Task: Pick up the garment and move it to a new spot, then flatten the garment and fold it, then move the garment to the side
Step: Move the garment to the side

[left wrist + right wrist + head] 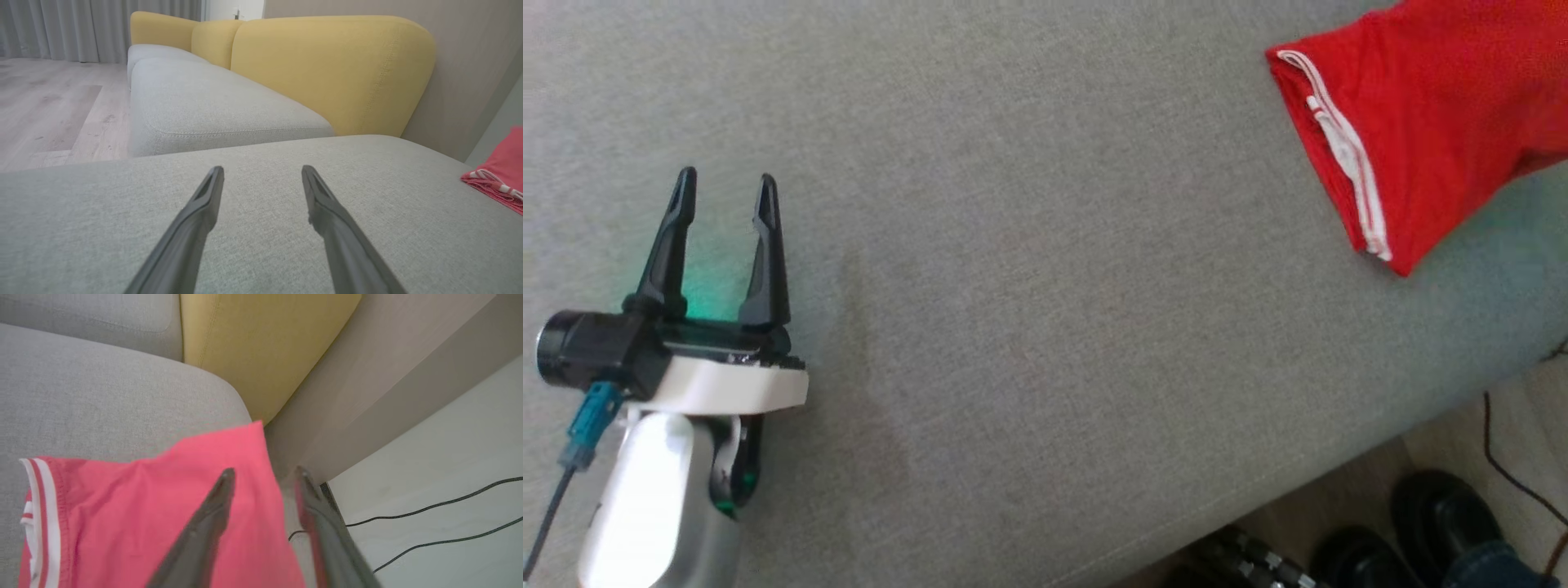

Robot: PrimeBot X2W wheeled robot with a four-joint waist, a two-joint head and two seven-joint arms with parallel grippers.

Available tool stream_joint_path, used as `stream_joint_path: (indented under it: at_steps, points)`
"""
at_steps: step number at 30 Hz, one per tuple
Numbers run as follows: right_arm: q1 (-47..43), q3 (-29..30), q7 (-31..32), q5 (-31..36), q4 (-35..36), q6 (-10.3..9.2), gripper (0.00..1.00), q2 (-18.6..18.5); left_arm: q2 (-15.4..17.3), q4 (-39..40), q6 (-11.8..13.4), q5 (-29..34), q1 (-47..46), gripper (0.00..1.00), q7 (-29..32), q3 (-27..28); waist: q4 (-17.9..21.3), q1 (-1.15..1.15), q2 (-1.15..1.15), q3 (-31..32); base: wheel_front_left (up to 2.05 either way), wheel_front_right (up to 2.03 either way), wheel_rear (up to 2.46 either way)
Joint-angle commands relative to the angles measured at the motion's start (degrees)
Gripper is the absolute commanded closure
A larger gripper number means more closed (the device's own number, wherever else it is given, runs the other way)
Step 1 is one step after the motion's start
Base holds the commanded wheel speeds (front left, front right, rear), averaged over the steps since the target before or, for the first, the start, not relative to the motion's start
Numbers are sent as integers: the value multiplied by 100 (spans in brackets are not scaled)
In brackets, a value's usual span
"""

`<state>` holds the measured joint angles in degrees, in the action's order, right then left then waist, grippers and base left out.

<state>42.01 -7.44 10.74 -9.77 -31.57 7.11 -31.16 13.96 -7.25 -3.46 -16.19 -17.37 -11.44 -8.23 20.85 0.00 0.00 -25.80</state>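
I am watching the left hand hovering over the lower left of the grey woven sofa seat in the head view, its two long dark fingers standing wide apart and gripping nothing, with a green glow showing on the fabric between them. In the left wrist view that same hand is pointing along the bare grey seat toward a second grey cushion and the rounded mustard-yellow fabric backrest, with pale wooden floorboards and grey curtains lying off to the side. The folded red knit garment with white striped trim is lying at the far right corner of the seat, well apart from the left hand, its trimmed edge facing the middle of the seat; in the left wrist view it is showing at the right edge. In the right wrist view the right hand is hanging above the garment with its fingers spread, one finger over the red cloth and the other past the cloth's edge; I am seeing nothing pinched between them. Beyond the seat's corner, thin black cables are trailing across a pale floor. At the bottom right of the head view, a person's glossy black shoes are standing on the floor just beside the sofa's front edge.
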Motion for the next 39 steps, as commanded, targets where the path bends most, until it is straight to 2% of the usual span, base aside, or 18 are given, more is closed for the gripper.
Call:
stream_joint_path:
  at_steps: [1, 7, 11, 17, 19, 23, 31, 39]
  points:
    - [-1, -10, -93, 26, 188, 37, 0, -164, 57, 101, 52, -41, -18, 0, -66, 141, -97, 0, 0, 185, 0, 0, 0]
    - [-268, -88, -234, 14, 478, 37, 0, -114, -145, -118, 63, -152, 160, 0, -206, 105, -383, 0, 0, 734, 0, 0, 0]
    - [-781, 90, -417, -222, 879, 37, 0, 139, -330, -326, 65, -233, 421, 0, -292, 86, -742, 0, 0, 1280, 0, 0, 0]
    - [-2285, 624, -846, -460, 1858, 37, 0, 1153, -442, -629, 34, -296, 947, 0, -346, 193, -1250, 0, 0, 1990, 0, 0, 0]
    - [-2813, 680, -940, -468, 2149, 37, 0, 1548, -451, -669, 48, -308, 1143, 0, -351, 259, -1355, 0, 0, 2153, 0, 0, 0]
    - [-3719, 619, -1046, -220, 2557, 37, 0, 2064, -470, -682, 57, -302, 1509, 0, -354, 414, -1605, 0, 0, 2422, 0, 0, 0]
    - [-4008, 462, -1191, 12, 2780, 37, 0, 2193, -577, -646, 99, -270, 1835, 0, -355, 542, -1772, 0, 0, 2553, 0, 0, 0]
    - [-4020, 483, -1250, -3, 2645, 37, 0, 2277, -632, -579, 93, -228, 1880, 0, -355, 617, -1797, 0, 0, 2549, 0, 0, 0]
